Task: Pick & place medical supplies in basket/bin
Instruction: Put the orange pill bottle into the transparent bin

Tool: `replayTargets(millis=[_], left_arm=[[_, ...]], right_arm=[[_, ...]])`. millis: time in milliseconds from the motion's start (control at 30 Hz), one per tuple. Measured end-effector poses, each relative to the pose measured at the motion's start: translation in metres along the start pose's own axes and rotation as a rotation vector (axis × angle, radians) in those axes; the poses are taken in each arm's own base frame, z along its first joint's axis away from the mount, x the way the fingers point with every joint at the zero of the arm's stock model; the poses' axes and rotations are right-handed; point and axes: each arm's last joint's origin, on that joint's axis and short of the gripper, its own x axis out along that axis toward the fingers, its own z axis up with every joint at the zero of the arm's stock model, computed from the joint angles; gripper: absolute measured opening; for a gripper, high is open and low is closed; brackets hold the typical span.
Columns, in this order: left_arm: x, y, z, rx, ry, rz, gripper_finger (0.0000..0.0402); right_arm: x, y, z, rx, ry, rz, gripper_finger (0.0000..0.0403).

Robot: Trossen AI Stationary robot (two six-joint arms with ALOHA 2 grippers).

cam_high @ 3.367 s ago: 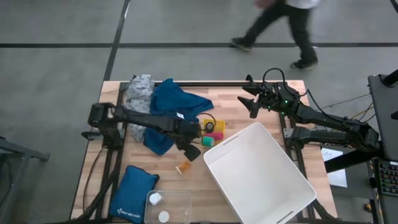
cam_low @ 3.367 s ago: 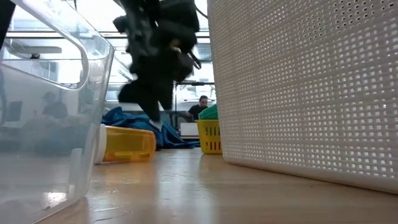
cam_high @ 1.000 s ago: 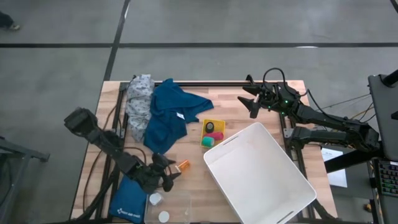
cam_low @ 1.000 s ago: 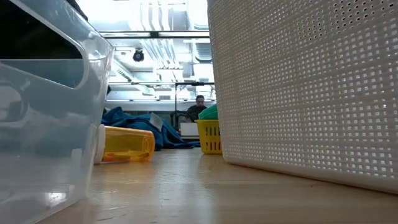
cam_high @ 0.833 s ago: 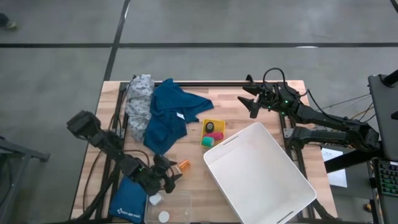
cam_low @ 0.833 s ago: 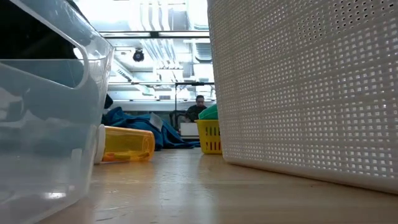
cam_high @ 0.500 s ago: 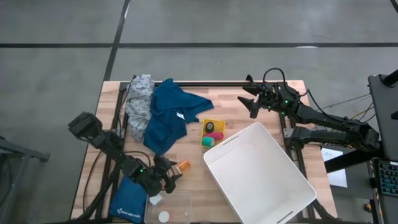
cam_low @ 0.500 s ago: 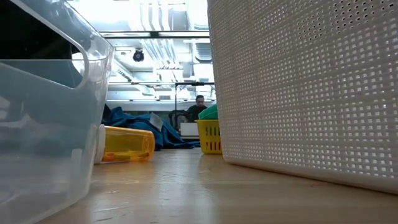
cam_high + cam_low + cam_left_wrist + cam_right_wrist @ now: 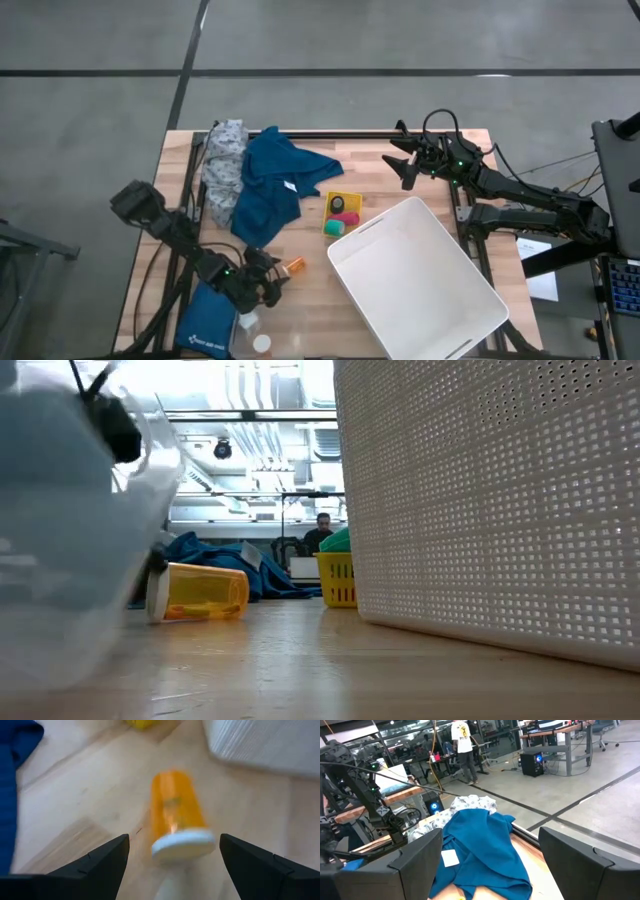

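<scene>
The left gripper (image 9: 262,287) hangs low near the table's front-left, fingers spread and empty, just short of the orange pill bottle (image 9: 293,267) — which lies on its side, white cap toward the gripper. Compared with 1 second earlier, the clear bin (image 9: 70,530) has shifted and blurs in the low view. The right gripper (image 9: 403,160) waits released at the far right — unchanged — beyond the white basket (image 9: 415,280).
</scene>
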Motion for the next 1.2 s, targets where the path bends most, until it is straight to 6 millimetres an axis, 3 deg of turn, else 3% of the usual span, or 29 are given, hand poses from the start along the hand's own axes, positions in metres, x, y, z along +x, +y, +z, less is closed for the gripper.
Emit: replayTargets(millis=[967, 1200], left_arm=[[0.004, 0.003, 0.003, 0.006, 0.015, 0.002, 0.031], [0.009, 0.006, 0.008, 0.091, 0.01, 0.022, 0.031]], right_arm=[[0.0, 0.0, 0.0, 0.0, 0.0, 0.0, 0.0325], [0.0, 0.0, 0.0, 0.0, 0.0, 0.0, 0.0325]])
